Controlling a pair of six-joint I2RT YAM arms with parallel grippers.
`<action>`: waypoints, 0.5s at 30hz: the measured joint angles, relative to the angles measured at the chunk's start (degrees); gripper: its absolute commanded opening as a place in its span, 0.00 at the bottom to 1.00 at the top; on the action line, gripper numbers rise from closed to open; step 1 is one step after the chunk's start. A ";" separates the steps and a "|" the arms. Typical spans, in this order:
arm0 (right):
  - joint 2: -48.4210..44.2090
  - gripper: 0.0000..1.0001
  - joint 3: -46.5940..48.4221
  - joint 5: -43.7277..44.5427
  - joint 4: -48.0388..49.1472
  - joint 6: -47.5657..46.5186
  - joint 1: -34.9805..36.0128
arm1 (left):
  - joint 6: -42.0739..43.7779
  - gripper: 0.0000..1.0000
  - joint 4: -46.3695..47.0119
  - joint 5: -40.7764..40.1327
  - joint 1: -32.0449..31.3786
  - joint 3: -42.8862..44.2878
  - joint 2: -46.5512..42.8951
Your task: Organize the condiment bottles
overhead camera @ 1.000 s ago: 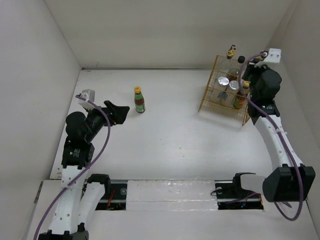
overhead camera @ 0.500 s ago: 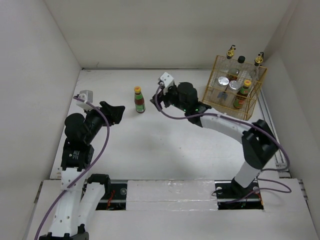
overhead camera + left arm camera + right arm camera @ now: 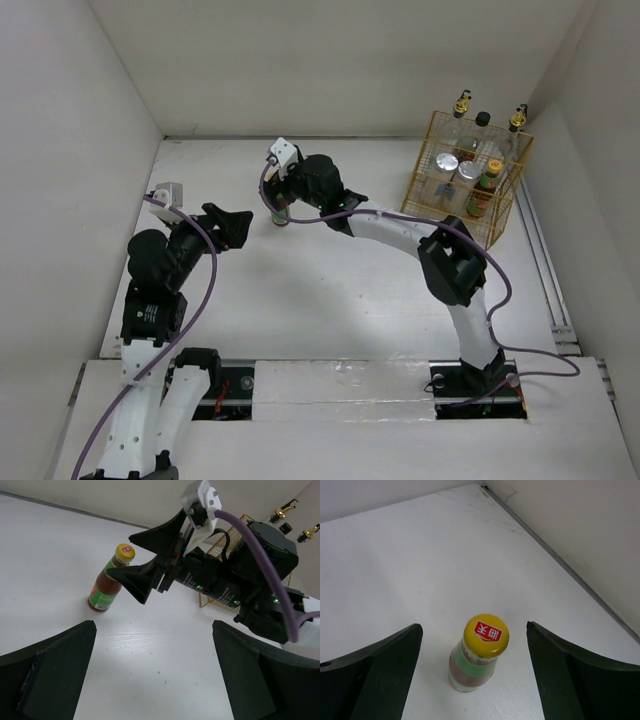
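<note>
Standing on white table (image 3: 330,300), red-sauce bottle (image 3: 106,582), white walls (image 3: 330,60), right claw (image 3: 472,628) spread, left claw (image 3: 153,627) spread

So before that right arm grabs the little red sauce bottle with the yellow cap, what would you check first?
1. The glass red-sauce bottle with green label and yellow cap stands upright on the white table: ok.
2. The right gripper is open wide enough to straddle it: ok.
3. The bottle sits centred between its black fingers, touching neither: ok.
4. The left gripper is open, apart from the bottle: ok.
5. A free slot in the yellow wire rack: cannot tell.
</note>
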 measured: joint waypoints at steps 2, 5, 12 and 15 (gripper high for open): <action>2.25 0.84 2.36 0.83 0.02 0.35 0.17 | 0.02 0.99 -0.02 -0.04 0.00 0.00 0.02; 5.16 0.66 4.44 1.73 0.31 1.60 0.15 | 0.02 0.99 -0.02 -0.04 0.00 0.00 0.04; 7.02 0.02 3.17 1.79 4.55 5.81 0.09 | 0.02 0.99 -0.02 -0.09 0.00 0.00 0.15; 4.22 0.01 -1.75 1.81 7.52 6.54 0.02 | 0.15 0.99 -0.09 -0.37 0.00 0.00 0.24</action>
